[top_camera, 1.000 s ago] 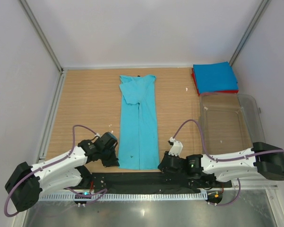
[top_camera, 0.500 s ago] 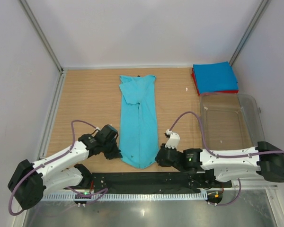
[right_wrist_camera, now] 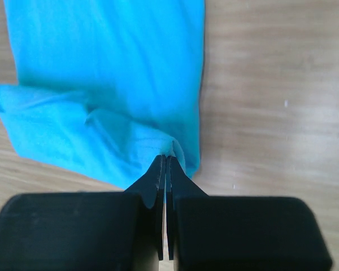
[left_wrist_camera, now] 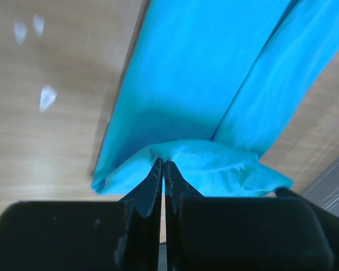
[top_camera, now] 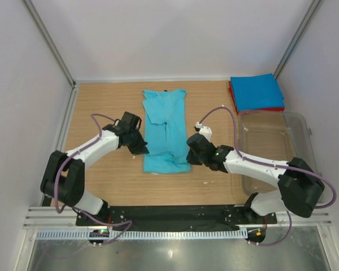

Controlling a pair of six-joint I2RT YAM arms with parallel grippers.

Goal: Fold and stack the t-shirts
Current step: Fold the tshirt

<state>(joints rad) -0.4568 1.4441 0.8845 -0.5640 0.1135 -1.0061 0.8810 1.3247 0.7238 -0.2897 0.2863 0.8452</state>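
Note:
The turquoise t-shirt (top_camera: 165, 127) lies lengthwise in the middle of the table, its bottom part doubled up over the middle. My left gripper (top_camera: 143, 149) is shut on the hem's left corner, and the cloth (left_wrist_camera: 186, 101) fans out from its tips (left_wrist_camera: 163, 162). My right gripper (top_camera: 190, 153) is shut on the hem's right corner, and the cloth (right_wrist_camera: 101, 84) shows ahead of its tips (right_wrist_camera: 165, 158). The blue folded t-shirt (top_camera: 255, 92) lies on the red folded t-shirt (top_camera: 262, 109) at the back right.
A clear plastic tub (top_camera: 274, 149) stands at the right, beside my right arm. Small white specks lie on the wood (top_camera: 222, 106). Metal rails run along the left (top_camera: 62, 135) and near edges.
Both grippers have carried the shirt's bottom hem away from the near edge towards the back, doubling the lower part over the middle. The shirt now looks about three quarters as long.

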